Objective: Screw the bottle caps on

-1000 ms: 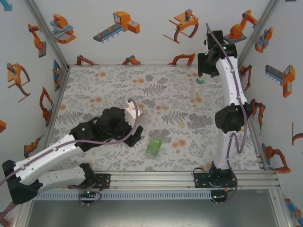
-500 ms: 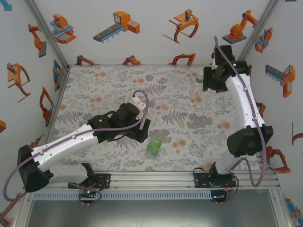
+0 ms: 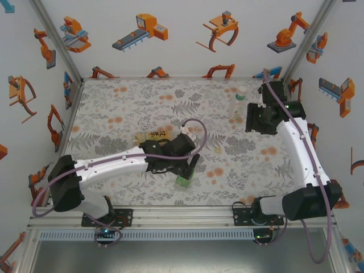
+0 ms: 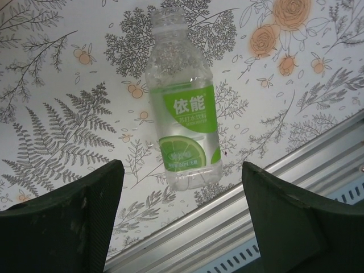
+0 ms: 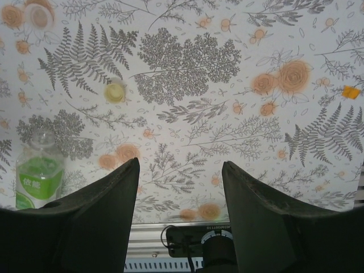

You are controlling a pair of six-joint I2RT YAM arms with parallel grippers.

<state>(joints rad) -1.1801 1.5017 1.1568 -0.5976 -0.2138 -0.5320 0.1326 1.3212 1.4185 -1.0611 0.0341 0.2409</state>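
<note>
The clear plastic bottle with a green-and-white label (image 4: 182, 114) lies on its side by the counter's (image 3: 114, 108) near edge. It sits under the open, empty left tool (image 4: 181, 168), long axis crossing the jaw gap. The right tool (image 5: 180, 165), open too, is well apart.

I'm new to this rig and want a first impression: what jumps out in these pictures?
The left claw hangs open over a capless green-labelled bottle lying near the front rail. A small yellowish cap lies loose mid-table, and another bottle stands upright at the back right.
</note>
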